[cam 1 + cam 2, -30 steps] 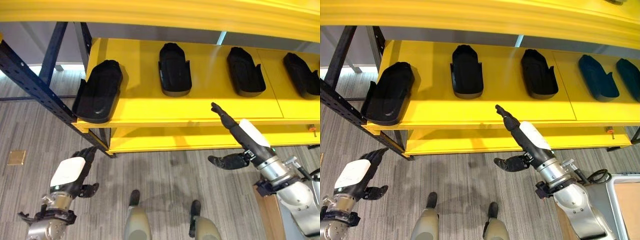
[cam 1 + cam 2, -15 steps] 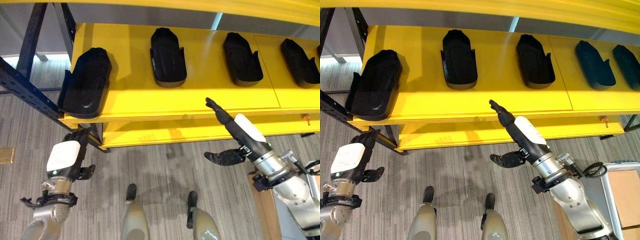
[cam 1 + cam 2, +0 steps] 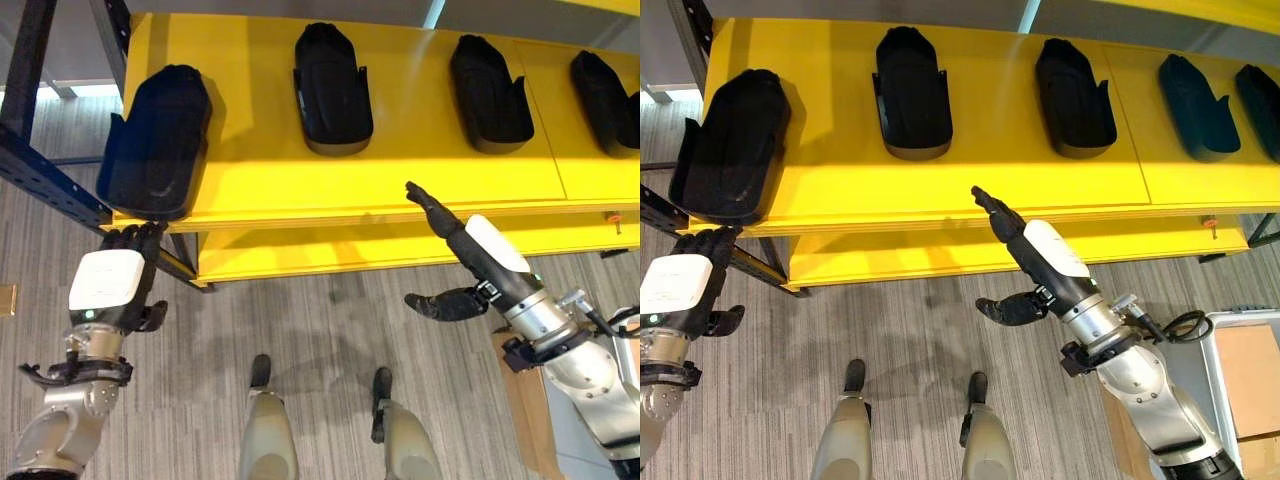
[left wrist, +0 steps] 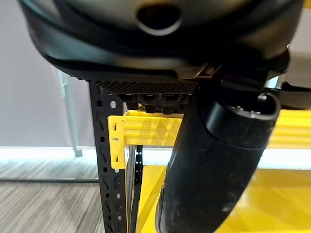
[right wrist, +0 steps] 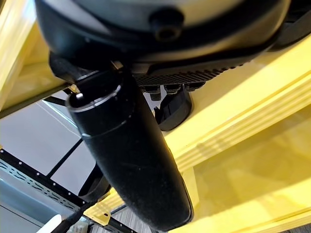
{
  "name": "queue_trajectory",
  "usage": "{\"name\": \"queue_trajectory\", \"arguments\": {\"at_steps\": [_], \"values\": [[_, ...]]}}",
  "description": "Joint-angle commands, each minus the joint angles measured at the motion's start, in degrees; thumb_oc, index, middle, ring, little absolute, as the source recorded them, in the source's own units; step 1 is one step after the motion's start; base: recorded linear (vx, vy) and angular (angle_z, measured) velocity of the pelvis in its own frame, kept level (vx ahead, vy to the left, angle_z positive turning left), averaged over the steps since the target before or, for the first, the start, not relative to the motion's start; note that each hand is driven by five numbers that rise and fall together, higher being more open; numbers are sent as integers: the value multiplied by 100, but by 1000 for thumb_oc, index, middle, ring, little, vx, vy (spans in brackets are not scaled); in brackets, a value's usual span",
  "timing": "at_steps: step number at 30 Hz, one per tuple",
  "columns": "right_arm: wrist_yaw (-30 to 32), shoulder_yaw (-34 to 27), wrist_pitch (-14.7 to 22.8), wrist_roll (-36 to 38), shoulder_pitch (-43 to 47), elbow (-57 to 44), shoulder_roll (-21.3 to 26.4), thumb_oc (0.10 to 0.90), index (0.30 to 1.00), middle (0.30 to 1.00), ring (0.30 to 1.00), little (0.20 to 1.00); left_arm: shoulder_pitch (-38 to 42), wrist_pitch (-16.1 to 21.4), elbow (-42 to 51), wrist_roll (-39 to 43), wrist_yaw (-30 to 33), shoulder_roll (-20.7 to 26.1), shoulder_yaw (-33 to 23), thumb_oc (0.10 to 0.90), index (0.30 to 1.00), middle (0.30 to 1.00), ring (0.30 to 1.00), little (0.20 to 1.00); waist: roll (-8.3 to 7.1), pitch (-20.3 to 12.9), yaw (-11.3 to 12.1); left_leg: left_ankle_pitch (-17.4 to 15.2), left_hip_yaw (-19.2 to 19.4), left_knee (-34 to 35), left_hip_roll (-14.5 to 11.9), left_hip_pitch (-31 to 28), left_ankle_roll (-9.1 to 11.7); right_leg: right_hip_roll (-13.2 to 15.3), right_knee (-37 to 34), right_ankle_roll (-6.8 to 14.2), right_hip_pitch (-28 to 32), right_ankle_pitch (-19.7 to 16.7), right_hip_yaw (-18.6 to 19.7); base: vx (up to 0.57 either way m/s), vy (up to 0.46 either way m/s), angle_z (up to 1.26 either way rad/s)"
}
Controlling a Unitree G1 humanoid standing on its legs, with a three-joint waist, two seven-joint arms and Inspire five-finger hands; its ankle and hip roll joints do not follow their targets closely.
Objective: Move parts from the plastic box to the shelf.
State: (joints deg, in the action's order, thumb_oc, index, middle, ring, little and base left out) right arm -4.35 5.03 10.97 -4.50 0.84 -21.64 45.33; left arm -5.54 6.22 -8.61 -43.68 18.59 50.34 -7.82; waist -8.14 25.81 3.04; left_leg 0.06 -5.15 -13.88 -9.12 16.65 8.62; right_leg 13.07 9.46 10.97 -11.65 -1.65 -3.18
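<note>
A yellow shelf (image 3: 400,180) carries several black moulded parts in a row: one at the left end (image 3: 155,140), one further right (image 3: 333,90), another (image 3: 490,95), and more toward the right (image 3: 1198,105). My right hand (image 3: 490,260) reaches to the shelf's front edge between two parts, fingers straight, thumb spread below, holding nothing. My left hand (image 3: 105,285) hangs just below the shelf's left corner, under the leftmost part, with relaxed fingers and nothing in them. In the left wrist view its thumb (image 4: 214,165) stands before the yellow shelf.
A dark blue rack post (image 3: 50,175) runs diagonally by the shelf's left corner. A lower yellow shelf board (image 3: 350,255) sits beneath the upper one. A grey-rimmed container with brown contents (image 3: 1215,355) stands on the floor at the lower right. Grey striped carpet (image 3: 320,330) lies in front.
The camera has shifted, so the shelf sits higher and larger in view. My left hand has moved closer to the shelf's left corner. The right hand keeps its pose at the front edge.
</note>
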Motion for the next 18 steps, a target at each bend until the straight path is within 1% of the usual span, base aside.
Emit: {"name": "queue_trajectory", "arguments": {"at_steps": [1,6,10,12,18], "values": [[466,-94,497,60,512,-212,214,900,1000,1000,1000,1000,228,-74,18,-258,607,559,-135,900,1000,1000,1000,1000,-113,-380,-132,238,-98,-9,-130,332,-167,133,254,-85,-101,95,65,0,0,0],[506,-35,531,73,581,-209,252,900,1000,1000,1000,1000,558,-109,-289,-292,602,823,124,900,1000,1000,1000,1000,-109,-327,-174,239,-85,-56,-134,386,-168,131,290,-78,-176,88,100,-7,12,-4],[546,-9,555,59,611,-201,308,900,1000,1000,1000,1000,808,-122,-487,-242,619,925,294,900,1000,1000,1000,1000,-109,-295,-200,238,-78,-84,-136,435,-171,139,334,-75,-236,89,120,0,0,0],[547,-16,558,61,613,-203,329,900,1000,1000,1000,1000,934,-132,-604,-194,625,916,386,900,1000,1000,1000,1000,-106,-282,-213,234,-74,-100,-136,452,-170,147,344,-73,-264,87,133,0,0,0],[576,-19,567,65,643,-225,323,900,1000,1000,1000,1000,1169,-100,-568,-86,606,913,537,900,1000,1000,1000,1000,-112,-247,-250,216,-56,-160,-141,487,-163,149,391,-73,-310,92,160,0,0,0]]}}
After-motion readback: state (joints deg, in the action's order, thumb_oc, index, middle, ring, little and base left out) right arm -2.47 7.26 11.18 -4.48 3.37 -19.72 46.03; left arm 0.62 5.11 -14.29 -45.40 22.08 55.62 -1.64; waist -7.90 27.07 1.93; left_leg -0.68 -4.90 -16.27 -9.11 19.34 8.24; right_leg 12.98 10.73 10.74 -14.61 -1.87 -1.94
